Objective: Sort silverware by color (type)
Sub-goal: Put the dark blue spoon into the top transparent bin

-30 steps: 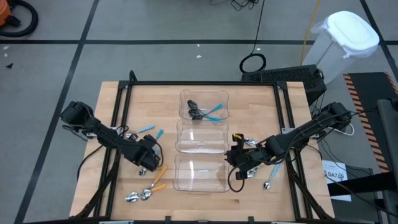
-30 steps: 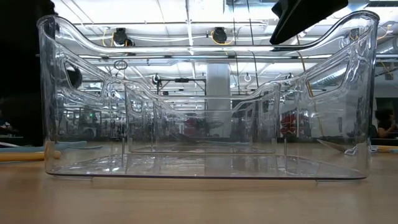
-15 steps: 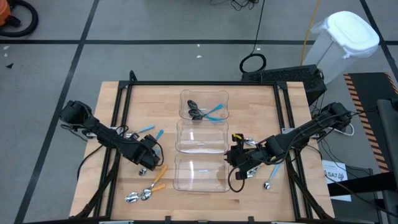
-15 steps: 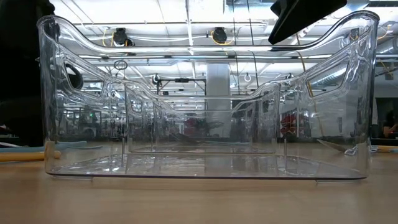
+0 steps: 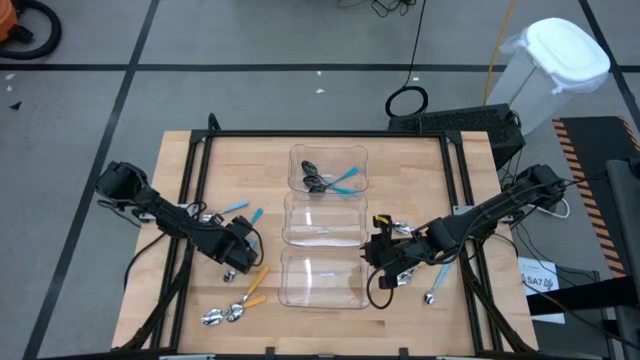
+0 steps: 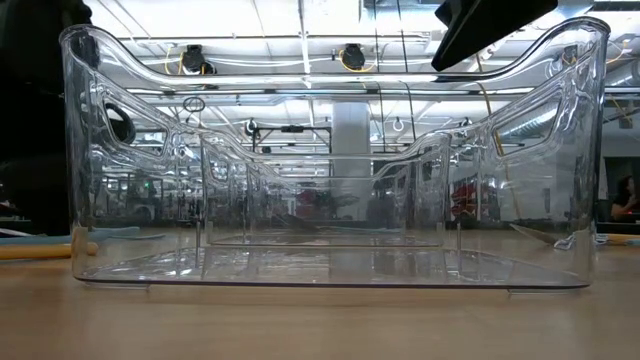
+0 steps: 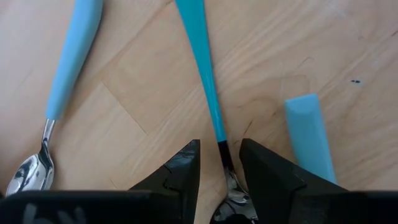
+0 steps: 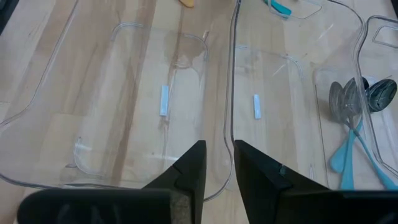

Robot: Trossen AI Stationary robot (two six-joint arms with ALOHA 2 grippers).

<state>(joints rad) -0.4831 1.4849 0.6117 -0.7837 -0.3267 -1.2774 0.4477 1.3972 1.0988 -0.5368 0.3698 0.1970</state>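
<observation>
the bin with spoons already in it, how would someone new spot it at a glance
Three clear plastic bins stand in a row down the middle of the wooden table. The one you want is the bin at the far end. It alone holds spoons, dark-bowled with light-blue handles; the other two hold none.

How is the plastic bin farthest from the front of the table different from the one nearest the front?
The far bin holds spoons with light-blue handles; the near bin holds none. The right gripper hangs by the near bin's right wall, while no gripper is close to the far bin. Both are clear plastic, much alike in shape, and stand in one row with a third bin between them.
</observation>
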